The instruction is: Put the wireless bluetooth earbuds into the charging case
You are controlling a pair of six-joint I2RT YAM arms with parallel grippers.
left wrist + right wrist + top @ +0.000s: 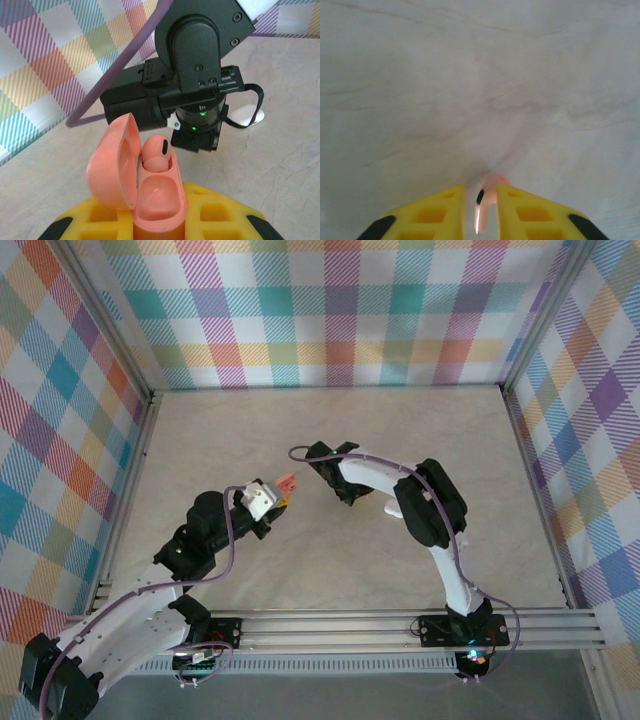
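Note:
My left gripper (160, 220) is shut on the salmon-pink charging case (157, 197), holding it upright above the table with its lid (112, 165) swung open to the left. One pink earbud (159, 152) sits in the case's far slot; the near slot is bare. In the top view the case (285, 483) is just left of my right gripper (340, 485). The right gripper (481, 200) points down close to the tabletop. A second pink earbud (490, 192) lies between its yellow fingers, against the right finger with a gap on the left, so the jaws stand slightly open.
A small white rounded case (245, 116) lies on the marble-patterned table (300, 570) behind the right wrist. Checkered walls (330, 310) close in the back and both sides. The right arm's black wrist (195, 95) hangs close beyond the held case.

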